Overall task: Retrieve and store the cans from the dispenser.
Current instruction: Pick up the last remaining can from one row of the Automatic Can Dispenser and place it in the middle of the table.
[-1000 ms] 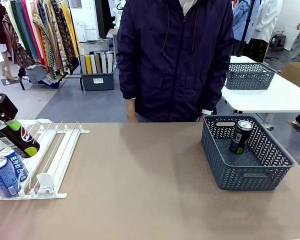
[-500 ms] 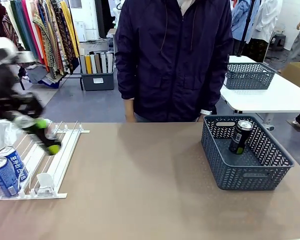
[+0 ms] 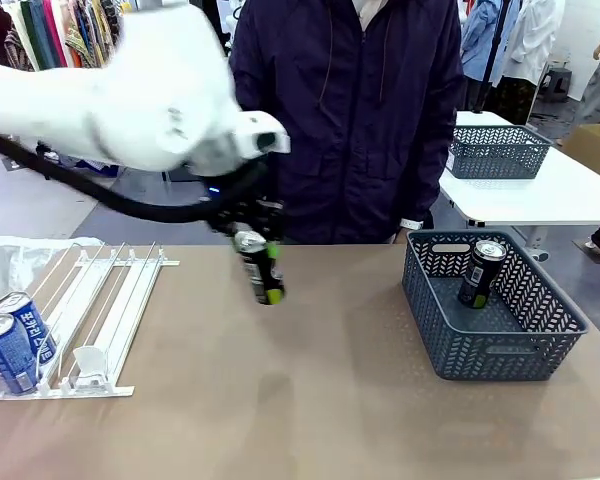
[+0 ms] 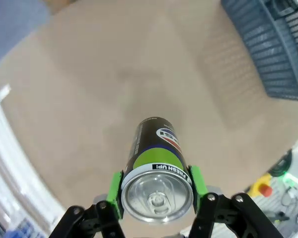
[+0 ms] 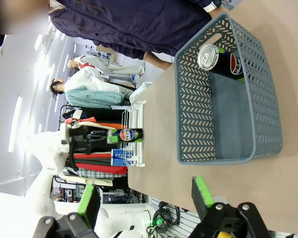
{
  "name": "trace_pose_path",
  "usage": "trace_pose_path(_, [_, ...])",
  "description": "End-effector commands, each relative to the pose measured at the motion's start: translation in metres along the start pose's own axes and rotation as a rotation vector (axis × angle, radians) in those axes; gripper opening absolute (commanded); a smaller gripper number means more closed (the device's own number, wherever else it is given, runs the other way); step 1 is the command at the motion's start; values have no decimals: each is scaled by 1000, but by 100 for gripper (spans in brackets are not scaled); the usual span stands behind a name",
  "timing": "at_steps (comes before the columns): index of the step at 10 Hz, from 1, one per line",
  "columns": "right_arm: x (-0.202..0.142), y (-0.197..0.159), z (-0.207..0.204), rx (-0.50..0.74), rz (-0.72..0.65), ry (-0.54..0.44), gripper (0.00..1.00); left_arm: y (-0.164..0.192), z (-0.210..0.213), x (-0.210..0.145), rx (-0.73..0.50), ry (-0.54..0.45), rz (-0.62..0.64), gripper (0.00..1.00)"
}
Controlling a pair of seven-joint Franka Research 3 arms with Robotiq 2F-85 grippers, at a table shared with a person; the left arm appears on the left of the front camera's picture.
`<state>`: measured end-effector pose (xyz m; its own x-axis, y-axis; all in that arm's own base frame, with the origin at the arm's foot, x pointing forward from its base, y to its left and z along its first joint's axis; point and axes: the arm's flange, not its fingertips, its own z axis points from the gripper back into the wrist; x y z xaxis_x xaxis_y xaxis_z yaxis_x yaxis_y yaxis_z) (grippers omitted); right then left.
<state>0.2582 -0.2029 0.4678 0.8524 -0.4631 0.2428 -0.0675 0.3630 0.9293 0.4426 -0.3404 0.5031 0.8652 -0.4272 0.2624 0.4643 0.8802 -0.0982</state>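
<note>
One more gone from the dispenser (image 3: 110, 310) at 9 o'clock within the last second. Now hangs the black can (image 3: 262, 270) over mid-surface, left fingers (image 4: 115, 191) clenched near its silver top (right fingers (image 5: 201, 196) idle, spread wide). Looks bound for the bare surface below. Leaves two blue cans (image 3: 25, 322) waiting.

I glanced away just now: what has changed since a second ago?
The left end effector, shut on the black Pepsi can, carried it from the dispenser rightward to mid-table. The two blue cans, the basket and the can inside stayed put.
</note>
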Motion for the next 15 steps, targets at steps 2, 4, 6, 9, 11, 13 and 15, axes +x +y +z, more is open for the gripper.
trace_pose_path(2, [1, 1, 2, 15, 16, -2, 100, -34, -53, 37, 83, 80, -82, 0])
trace_pose_path(4, [1, 1, 2, 15, 16, -2, 100, -38, -82, 27, 139, 157, -89, 0])
trace_pose_path(6, [1, 1, 2, 15, 16, -2, 100, -31, -97, 17, 107, 167, -90, 0])
trace_pose_path(9, [1, 1, 2, 15, 16, -2, 100, -18, -99, 8, 103, 177, -78, 17])
trace_pose_path(11, [1, 1, 2, 15, 16, -2, 100, -17, -101, 6, 104, 192, -83, 100])
trace_pose_path(13, [1, 1, 2, 15, 16, -2, 100, -16, -101, 8, 105, 185, -83, 100])
trace_pose_path(15, [1, 1, 2, 15, 16, -2, 100, -10, -87, 6, 99, 158, -73, 100])
